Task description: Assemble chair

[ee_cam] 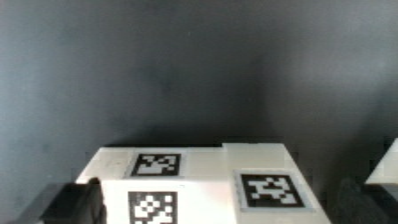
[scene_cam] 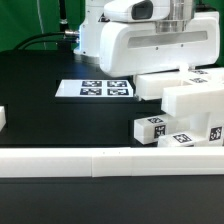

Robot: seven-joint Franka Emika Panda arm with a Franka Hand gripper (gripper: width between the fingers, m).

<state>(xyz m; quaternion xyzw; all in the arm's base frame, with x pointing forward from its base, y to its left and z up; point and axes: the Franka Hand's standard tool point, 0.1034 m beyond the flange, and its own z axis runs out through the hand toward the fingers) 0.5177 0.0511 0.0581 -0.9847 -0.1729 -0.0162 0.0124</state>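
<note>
Chair pieces [scene_cam: 190, 100] heaped at four o'clock of the exterior view, on the tabletop [scene_cam: 40, 70].
Stiff, light, slick plastic, likely; pinch a block across flat sides. End effector wide open, apparently empty.

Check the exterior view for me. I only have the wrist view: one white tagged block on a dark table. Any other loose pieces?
Observer: Yes. A cluster of white chair pieces sits at the exterior view's right, and several carry tags.
Operator: Anything on the other side?
Observer: Just one small white block at the exterior view's left edge, cut off by the frame and well apart from the cluster.
Operator: What's along the front?
Observer: A long low white rail runs across the whole foreground, in front of all the pieces.
</note>
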